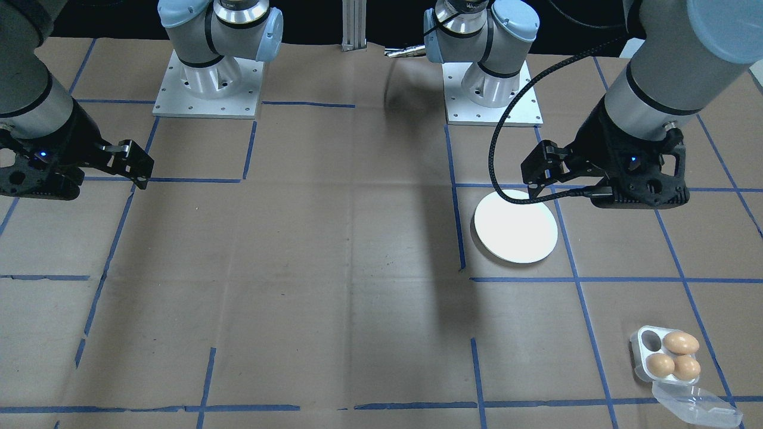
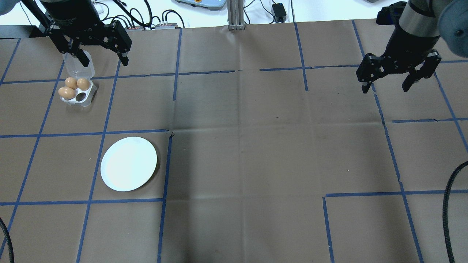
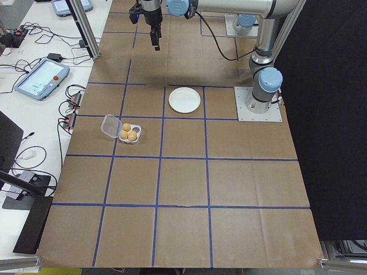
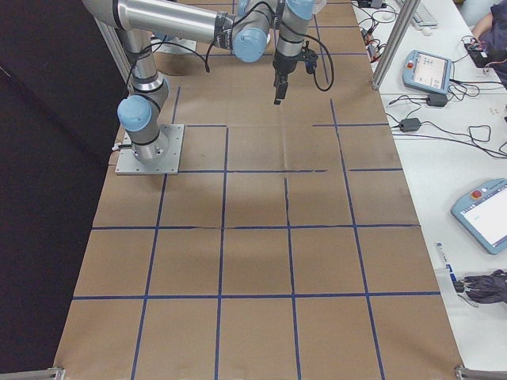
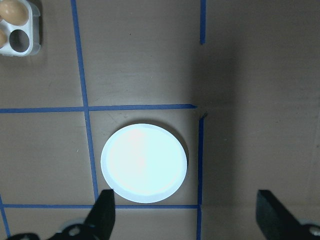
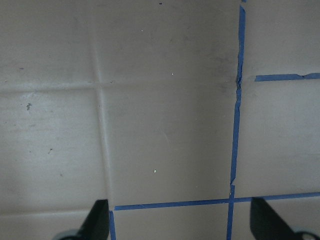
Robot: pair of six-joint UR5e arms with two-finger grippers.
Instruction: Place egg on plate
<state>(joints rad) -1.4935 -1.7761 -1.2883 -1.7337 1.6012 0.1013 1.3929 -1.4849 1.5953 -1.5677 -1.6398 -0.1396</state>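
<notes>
Three smooth brown eggs (image 1: 673,356) sit in a small clear-white four-cup plastic egg tray (image 1: 647,342), filling three cups and leaving one empty, with the tray's clear hinged lid (image 1: 694,405) folded open beside it so the eggs can be reached from above. The tray lies on the robot's left side of the counter (image 2: 241,153), at its far edge from the robot. The round, flat, glossy white plate (image 2: 128,163) lies bare on the brown paper nearer the robot on that same side, well apart from the tray, so no egg has been placed yet and the job looks to be at its very start. Blue tape lines (image 2: 106,124) mark the paper into squares; tray and plate each lie inside one, probably as set starting spots. The left gripper (image 2: 98,45) hangs high with its wrist pointing down, jaws spread wide and holding nothing; its wrist camera looks straight onto the plate, with the tray at the corner of its view. The right gripper (image 2: 396,78) hovers over bare paper well across the counter, likewise pointing down with its jaws wide apart and empty. Being the nearer arm, the left one seems the likely one to fetch an egg.
</notes>
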